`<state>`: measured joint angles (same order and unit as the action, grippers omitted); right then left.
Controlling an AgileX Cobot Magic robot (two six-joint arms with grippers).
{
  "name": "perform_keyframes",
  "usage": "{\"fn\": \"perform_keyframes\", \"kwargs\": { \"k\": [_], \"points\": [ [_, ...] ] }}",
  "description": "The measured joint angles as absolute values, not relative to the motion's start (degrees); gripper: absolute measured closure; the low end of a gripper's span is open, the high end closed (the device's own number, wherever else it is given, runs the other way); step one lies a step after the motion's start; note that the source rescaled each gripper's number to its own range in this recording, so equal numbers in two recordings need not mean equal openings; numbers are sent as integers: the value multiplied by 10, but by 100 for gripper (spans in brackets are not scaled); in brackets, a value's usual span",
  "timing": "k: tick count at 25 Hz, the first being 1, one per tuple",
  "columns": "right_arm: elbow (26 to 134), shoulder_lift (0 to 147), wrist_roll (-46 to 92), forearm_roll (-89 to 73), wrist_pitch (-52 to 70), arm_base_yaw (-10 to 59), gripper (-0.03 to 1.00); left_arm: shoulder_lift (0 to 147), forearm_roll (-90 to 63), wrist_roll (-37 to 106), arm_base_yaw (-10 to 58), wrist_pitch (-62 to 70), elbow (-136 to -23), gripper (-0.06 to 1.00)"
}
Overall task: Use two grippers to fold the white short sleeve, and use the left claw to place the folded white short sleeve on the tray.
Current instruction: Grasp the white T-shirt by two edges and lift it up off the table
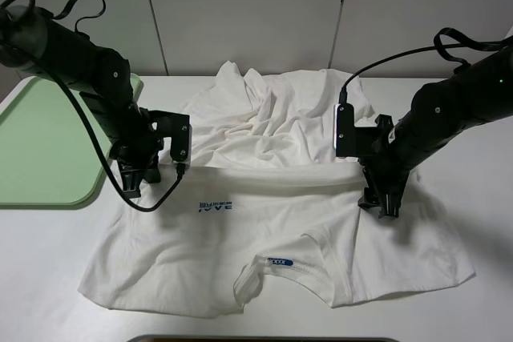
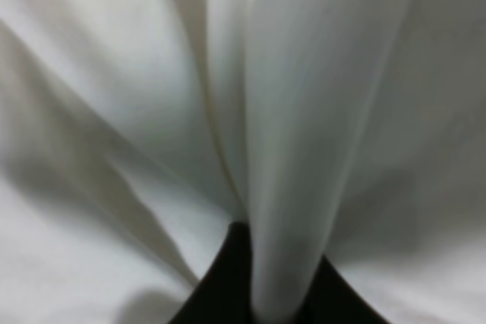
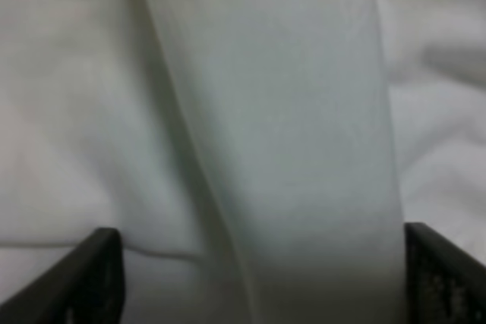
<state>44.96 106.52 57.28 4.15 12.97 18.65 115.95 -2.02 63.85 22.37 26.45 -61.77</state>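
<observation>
From the high camera I see the large white cotton T-shirt (image 1: 264, 226) spread over the white desk (image 1: 481, 310). Its far half is rumpled and gathered toward a crease running between the two arms. Its near half lies flatter, with small blue lettering (image 1: 216, 206) on the chest and a blue neck label (image 1: 280, 262) at the collar. The flat rectangular pale-green plastic tray (image 1: 40, 142) sits at the desk's left end, near the shirt's left side. Only this view gives me the tray, the print and the whole layout. The black claw-like left gripper (image 1: 132, 186) is down at the shirt's left edge, and the matching right gripper (image 1: 381, 202) is down on its right side. From up here I cannot tell how either pair of jaws stands. The left wrist camera settles that for its side. Though blurred, it shows the left gripper (image 2: 254, 297) with its dark jaws clenched on a tall ridge of white cloth that fans out beyond them. The right wrist camera shows the right gripper (image 3: 258, 278) with its jaws released, standing wide apart. A broad smooth band of shirt lies between them, ungripped.
</observation>
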Motion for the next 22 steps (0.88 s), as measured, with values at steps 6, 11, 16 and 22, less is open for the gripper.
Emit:
{"fn": "perform_keyframes", "kwargs": {
  "k": [6, 11, 16, 22],
  "points": [
    [450, 1069, 573, 42, 133, 187, 31, 1160, -20, 638, 224, 274, -618, 92],
    [450, 1070, 573, 42, 143, 187, 53, 1160, -20, 638, 224, 274, -618, 93],
    [450, 1070, 573, 42, 159, 187, 97, 1160, -20, 638, 224, 273, -618, 93],
    [450, 1070, 571, 41, 169, 187, 96, 1160, -20, 638, 224, 268, -618, 93]
  ]
}}
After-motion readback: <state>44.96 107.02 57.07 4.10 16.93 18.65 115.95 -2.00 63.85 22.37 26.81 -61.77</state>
